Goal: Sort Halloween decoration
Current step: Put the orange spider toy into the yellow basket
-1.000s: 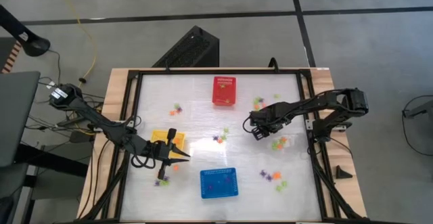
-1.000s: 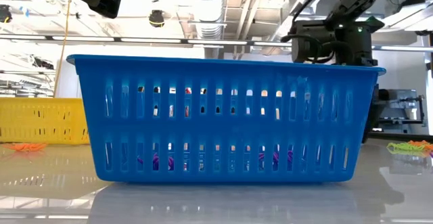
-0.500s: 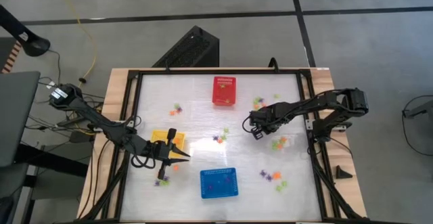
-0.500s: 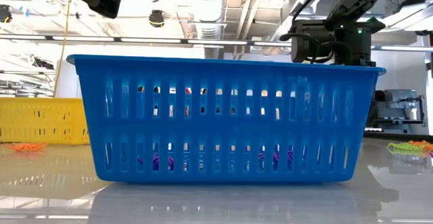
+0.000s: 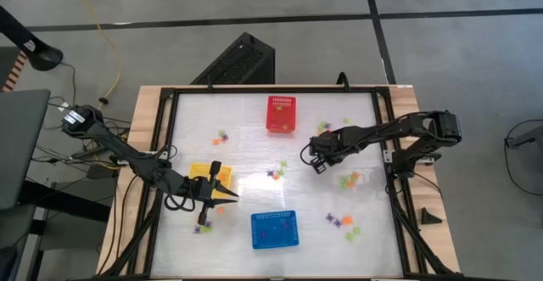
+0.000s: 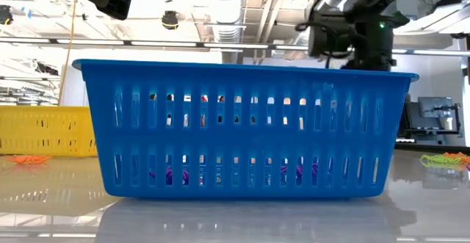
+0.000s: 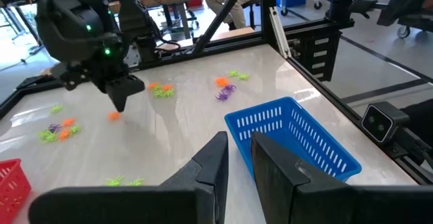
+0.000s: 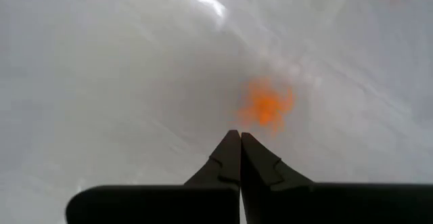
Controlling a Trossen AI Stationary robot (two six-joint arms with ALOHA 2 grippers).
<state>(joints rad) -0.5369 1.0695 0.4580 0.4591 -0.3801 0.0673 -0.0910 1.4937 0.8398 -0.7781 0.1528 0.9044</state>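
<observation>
White table (image 5: 246, 145) carries red basket (image 5: 281, 114), yellow basket (image 5: 206, 173), blue basket (image 5: 274, 229) and scattered Halloween decoration (image 5: 342, 222) trinkets

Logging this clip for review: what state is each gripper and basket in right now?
right gripper: shut, empty, above the table; an orange trinket lies just past its tips.
left gripper: slightly parted, empty, by the yellow basket.
blue basket: upright, purple pieces inside.
red basket: upright.
</observation>
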